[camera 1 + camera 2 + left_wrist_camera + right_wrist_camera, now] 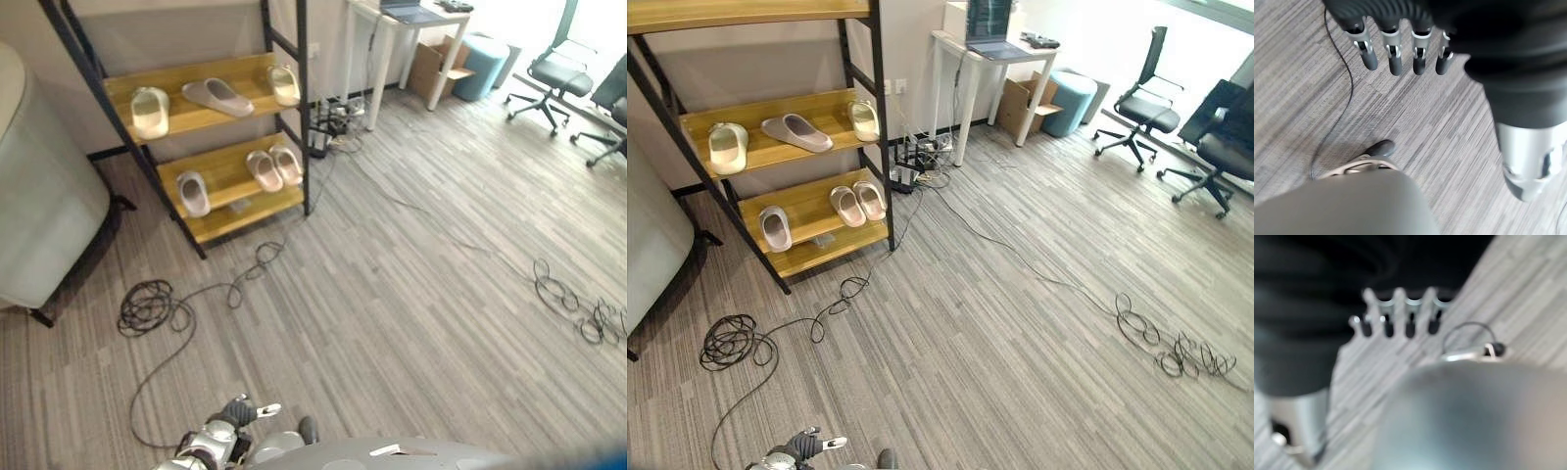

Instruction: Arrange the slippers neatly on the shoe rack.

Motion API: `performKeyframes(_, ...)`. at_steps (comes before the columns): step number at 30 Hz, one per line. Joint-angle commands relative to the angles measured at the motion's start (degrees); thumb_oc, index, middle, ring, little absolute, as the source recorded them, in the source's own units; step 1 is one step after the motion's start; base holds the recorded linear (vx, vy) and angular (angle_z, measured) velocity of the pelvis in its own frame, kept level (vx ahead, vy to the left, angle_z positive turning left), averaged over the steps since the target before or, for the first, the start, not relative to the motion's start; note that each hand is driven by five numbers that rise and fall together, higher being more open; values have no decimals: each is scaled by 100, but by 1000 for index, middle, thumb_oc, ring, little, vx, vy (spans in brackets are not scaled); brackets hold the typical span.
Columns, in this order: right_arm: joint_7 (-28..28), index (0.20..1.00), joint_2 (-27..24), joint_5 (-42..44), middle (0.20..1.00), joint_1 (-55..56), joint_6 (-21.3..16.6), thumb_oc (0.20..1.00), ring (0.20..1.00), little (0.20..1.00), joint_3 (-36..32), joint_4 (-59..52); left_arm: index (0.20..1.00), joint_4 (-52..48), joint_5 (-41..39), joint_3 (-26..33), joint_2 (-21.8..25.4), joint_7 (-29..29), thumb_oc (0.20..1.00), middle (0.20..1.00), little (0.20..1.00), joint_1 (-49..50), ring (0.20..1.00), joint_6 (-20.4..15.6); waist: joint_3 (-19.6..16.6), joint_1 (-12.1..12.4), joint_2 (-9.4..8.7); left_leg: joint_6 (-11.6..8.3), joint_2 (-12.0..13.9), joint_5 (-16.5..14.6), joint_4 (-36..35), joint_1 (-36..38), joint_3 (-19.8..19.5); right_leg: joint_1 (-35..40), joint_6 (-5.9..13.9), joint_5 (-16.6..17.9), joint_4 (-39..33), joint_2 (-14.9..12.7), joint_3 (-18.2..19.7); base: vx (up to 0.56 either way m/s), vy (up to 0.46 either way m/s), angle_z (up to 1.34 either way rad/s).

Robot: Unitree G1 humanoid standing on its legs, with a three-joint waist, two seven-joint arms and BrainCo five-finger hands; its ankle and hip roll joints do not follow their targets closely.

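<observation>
**A:** How many slippers do you count on the shoe rack (294, 108)?

**B:** You have six in all, three on each of the two wooden shelves you can see whole. On the upper shelf (122, 93): a cream slipper (150, 111) at the left end, a grey-beige slipper (217, 96) lying slantwise in the middle, and a second cream slipper (283, 84) at the right end by the black upright. On the lower shelf (230, 174): one grey slipper (193, 193) alone on the left, and a pinkish pair (274, 166) side by side on the right, just beside each other.

**A:** And your hands?

**B:** Your left hand (1400, 49) hangs over the striped floor (421, 294), fingers straight and spread a little, holding nothing. Your right hand (1396, 318) is likewise empty, fingers extended in a row above the floor (the view is blurred, but nothing sits between them). Both are well apart from the rack.

**A:** What else is around?

**B:** Two office chairs (1141, 108) at the far right, one white desk (994, 59) with one laptop (991, 27) on it, a cardboard box (1027, 103) and a teal stool (1073, 98) beneath or beside it.
</observation>
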Motion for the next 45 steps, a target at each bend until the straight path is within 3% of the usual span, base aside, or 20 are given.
performKeyframes(1,-26,1000,-151,-153,1000,-11,-25,1000,1000,1000,-189,-115,1000,220,-122,34,-161,177,1000,1000,1000,-152,1000,-29,495,-248,591,-398,202,80,79,282,-622,23,-287,1458,-712,54,-702,250,67,64)
performKeyframes(2,-26,1000,-152,-153,1000,-12,-26,1000,1000,1000,-189,-114,1000,220,-122,35,-163,177,1000,1000,1000,-154,1000,-29,489,-254,602,-402,212,89,75,273,-629,21,-292,1474,-730,64,-711,518,89,60)
performKeyframes(3,-45,1000,-144,-147,1000,54,-20,1000,1000,1000,-205,-83,1000,243,-84,-10,-207,212,1000,1000,1000,-212,1000,7,600,-434,703,-459,222,-28,33,619,-926,-403,-587,885,-1027,-37,-797,263,20,28)
performKeyframes(6,-52,1000,-167,-114,1000,95,22,1000,1000,1000,-219,-25,1000,280,-16,-67,-245,274,1000,1000,1000,-247,1000,28,664,-618,714,-536,213,-145,62,913,-1256,-634,-710,659,-1588,42,-558,426,-33,105)
performKeyframes(9,-22,1000,-180,-128,1000,195,110,1000,1000,1000,-126,100,1000,373,-71,-94,-309,281,1000,1000,1000,-249,1000,25,674,-791,618,-646,197,-405,59,1294,-1777,-966,-664,974,-2903,-65,17,311,-99,90)
performKeyframes(14,7,1000,-174,-214,1000,267,208,1000,1000,1000,-136,258,1000,475,-459,124,-347,298,1000,1000,1000,-291,1000,-39,665,-910,585,-832,341,-565,-77,1771,-2306,-1303,-430,1626,-4132,-410,-41,351,-161,66)
performKeyframes(19,-37,1000,-209,-250,1000,317,213,1000,1000,1000,-206,283,1000,557,-438,112,-350,336,1000,1000,1000,-217,1000,-36,528,-1009,553,-991,505,-665,-71,2154,-2538,-1141,-405,1789,-4194,-426,-219,294,-197,57)
performKeyframes(22,-63,1000,-233,-117,1000,301,209,1000,1000,1000,-279,294,1000,590,-320,77,-369,363,1000,1000,1000,-50,1000,-10,306,-1032,616,-1220,802,-381,309,2218,-2599,-919,-601,1711,-3987,-147,-144,332,-257,24)
performKeyframes(23,-74,1000,-254,-37,1000,269,200,1000,1000,1000,-301,287,1000,598,-331,99,-377,356,1000,1000,1000,-1,1000,-4,270,-1018,627,-1344,877,-136,690,2094,-2542,-754,-691,1607,-3999,-67,-175,263,-295,17)
performKeyframes(24,-77,1000,-301,34,1000,181,166,1000,1000,1000,-283,261,1000,595,-492,188,-358,278,1000,1000,1000,24,1000,34,325,-913,535,-1475,967,737,2402,1266,-2345,-344,-939,1454,-4102,2,-201,254,-295,14)
performKeyframes(25,-77,1000,-297,34,1000,180,165,1000,1000,1000,-283,261,1000,595,-493,188,-354,278,1000,1000,1000,22,1000,34,308,-928,511,-1473,941,762,2392,1243,-2359,-362,-935,1462,-4106,-27,-207,203,-341,26)
performKeyframes(27,-137,1000,-370,90,1000,74,152,1000,1000,1000,-215,193,1000,446,-842,351,-263,326,1000,1000,1000,-5,1000,25,528,-694,163,-1163,994,977,4216,284,-1828,247,-1318,1229,-4241,56,-170,175,-425,2)
performKeyframes(28,-138,1000,-371,90,1000,72,152,1000,1000,1000,-217,193,1000,444,-843,351,-264,326,1000,1000,1000,-6,1000,26,545,-682,193,-1162,1025,940,4266,280,-1826,256,-1318,1228,-4236,88,-166,241,-385,-10)
performKeyframes(31,-231,1000,-438,36,1000,13,128,1000,1000,1000,-151,156,1000,384,-861,297,-347,353,1000,1000,1000,-59,1000,28,644,-498,225,-1117,1124,558,3846,-358,-1262,785,-1372,944,-4375,217,-170,274,-115,5)
performKeyframes(33,-223,1000,-397,-24,1000,-30,79,1000,1000,1000,-63,160,1000,369,-730,161,-377,345,1000,1000,1000,-85,1000,-10,747,-229,283,-1166,828,622,1916,-675,-993,1228,-1258,739,-4597,346,-78,389,21,-10)
performKeyframes(34,-223,1000,-396,-25,1000,-31,79,1000,1000,1000,-64,161,1000,370,-730,161,-376,345,1000,1000,1000,-87,1000,-10,743,-229,268,-1165,813,654,1871,-661,-987,1222,-1257,743,-4598,331,-78,548,79,-15)
performKeyframes(35,-231,1000,-346,-100,1000,-44,31,1000,1000,1000,77,117,1000,305,-749,91,-350,344,1000,1000,1000,-148,1000,-21,745,-2,431,-1295,815,1280,461,-948,-1099,1552,-1249,530,-4675,542,-5,440,66,-24)
performKeyframes(36,-248,1000,-340,-109,1000,-54,20,1000,1000,1000,91,107,1000,298,-784,89,-343,339,1000,1000,1000,-155,1000,-28,779,68,430,-1337,786,1425,204,-1001,-1125,1698,-1260,464,-4705,557,49,564,89,-37)
performKeyframes(40,-289,1000,-217,-208,1000,-48,8,1000,1000,1000,138,75,1000,526,-806,214,-303,479,1000,1000,1000,-74,1000,44,589,34,430,-1329,877,1674,-245,-754,-840,1957,-1234,195,-4690,540,22,325,103,-49)
performKeyframes(45,-365,1000,-52,-317,1000,-54,57,1000,1000,1000,241,153,1000,698,-888,380,-260,732,1000,1000,1000,-38,1000,120,353,79,224,-1207,744,1385,101,-761,-777,1961,-1086,168,-4626,276,-48,328,156,-16)
